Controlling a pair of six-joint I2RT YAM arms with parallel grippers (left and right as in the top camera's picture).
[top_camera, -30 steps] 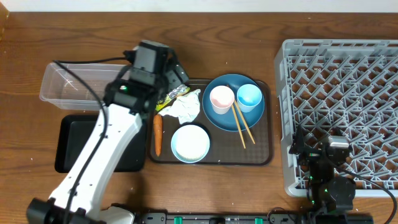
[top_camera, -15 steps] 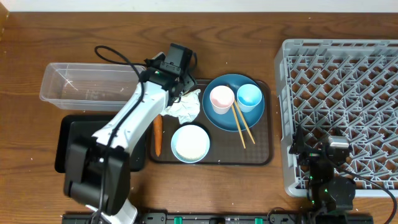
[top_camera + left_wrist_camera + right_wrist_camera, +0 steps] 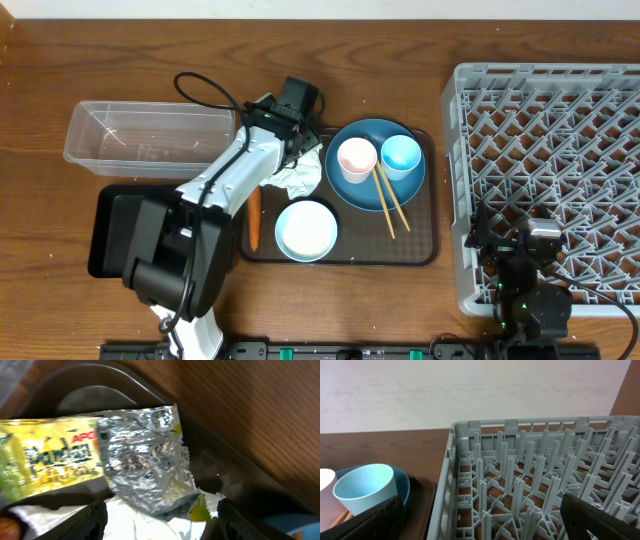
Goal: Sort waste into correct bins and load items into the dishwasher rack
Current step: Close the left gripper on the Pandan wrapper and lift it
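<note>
My left gripper [image 3: 298, 140] [image 3: 162, 527] is open, low over the yellow-green snack wrapper [image 3: 50, 460], whose torn silver end lies between the fingers. The crumpled white tissue [image 3: 295, 180] [image 3: 132, 520] lies just under it. The orange carrot [image 3: 254, 218] lies at the brown tray's left edge. The white bowl [image 3: 306, 230], blue plate [image 3: 372, 190], pink cup [image 3: 356, 160], light blue cup [image 3: 401, 157] [image 3: 367, 487] and chopsticks [image 3: 388, 202] sit on the brown tray. My right gripper [image 3: 520, 262] [image 3: 480, 517] is open and empty over the grey rack [image 3: 560, 120] [image 3: 520, 460]. No rice grains can be made out.
The clear tub [image 3: 150, 135] stands at the back left and the black tray [image 3: 108, 235] in front of it, partly under my left arm. The brown serving tray [image 3: 425, 250] lies between them and the rack. The left arm's cable loops above the tub.
My left arm has swung right, from above the tub's end to the brown tray's back left corner, and now covers the wrapper from above. The right arm has not moved.
</note>
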